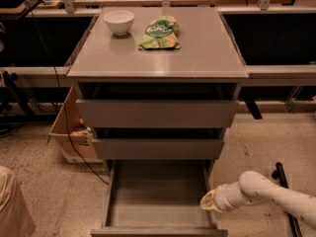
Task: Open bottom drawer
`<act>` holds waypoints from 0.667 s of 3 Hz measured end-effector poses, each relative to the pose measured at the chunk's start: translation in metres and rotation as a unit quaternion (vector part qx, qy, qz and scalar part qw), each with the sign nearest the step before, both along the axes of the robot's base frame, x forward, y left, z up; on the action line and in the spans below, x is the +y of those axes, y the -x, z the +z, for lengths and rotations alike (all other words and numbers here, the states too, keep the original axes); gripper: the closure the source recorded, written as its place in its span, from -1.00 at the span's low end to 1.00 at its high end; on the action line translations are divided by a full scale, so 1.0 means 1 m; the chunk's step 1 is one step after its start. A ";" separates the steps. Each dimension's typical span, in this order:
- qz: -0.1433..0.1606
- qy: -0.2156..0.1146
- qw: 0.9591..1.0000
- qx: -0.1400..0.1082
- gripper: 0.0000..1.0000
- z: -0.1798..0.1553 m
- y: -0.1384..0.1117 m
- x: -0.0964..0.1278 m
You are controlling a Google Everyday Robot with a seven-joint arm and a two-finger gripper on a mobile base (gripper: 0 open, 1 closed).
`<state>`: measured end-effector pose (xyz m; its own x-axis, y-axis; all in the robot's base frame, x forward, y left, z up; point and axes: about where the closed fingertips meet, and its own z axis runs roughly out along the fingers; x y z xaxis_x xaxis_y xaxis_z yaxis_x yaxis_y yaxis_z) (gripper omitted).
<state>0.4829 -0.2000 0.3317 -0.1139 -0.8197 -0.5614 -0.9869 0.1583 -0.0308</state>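
The grey cabinet point(158, 58) stands in the middle of the camera view with three drawers. The bottom drawer point(158, 201) is pulled far out toward me, and its flat grey box interior shows with nothing in it. Its front edge point(158, 231) lies at the bottom of the view. The middle drawer front point(158, 148) and the top drawer front point(158, 113) are closed above it. My gripper point(211, 201) is at the end of the white arm point(266, 194), over the bottom drawer's right side wall, near its front.
A white bowl point(119, 21) and a green snack bag point(160, 32) lie on the cabinet top. A cardboard box point(74, 132) and a black cable point(74, 147) are on the floor to the left. A dark stand base point(284, 181) is at the right.
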 end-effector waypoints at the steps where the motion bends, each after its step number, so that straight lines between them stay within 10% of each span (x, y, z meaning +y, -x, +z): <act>1: -0.011 -0.020 1.000 -0.021 1.00 -0.006 -0.019 -0.007; 2: -0.032 -0.055 0.998 -0.027 1.00 -0.037 -0.040 -0.003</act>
